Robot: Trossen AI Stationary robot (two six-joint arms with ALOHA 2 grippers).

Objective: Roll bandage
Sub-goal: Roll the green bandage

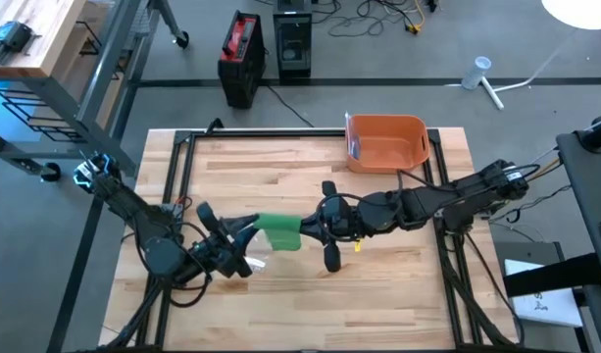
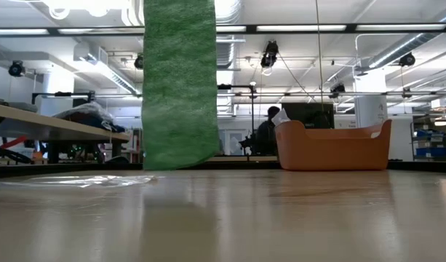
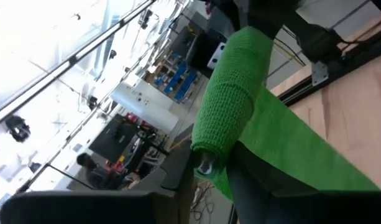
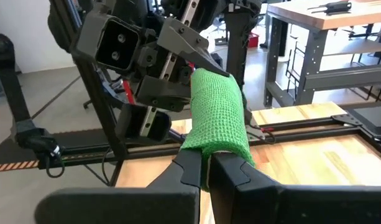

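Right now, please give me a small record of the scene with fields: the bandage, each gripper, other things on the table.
bandage: green bandage, partly rolled, held above the table between both arms; loose strip hangs down in the low view
right gripper: right gripper shut on the bandage's near end
left gripper: left gripper at the roll's other end, fingers around it; a firm grip cannot be told
bin: orange bin at the table's far edge
wrapper: clear plastic wrapper lying flat on the table
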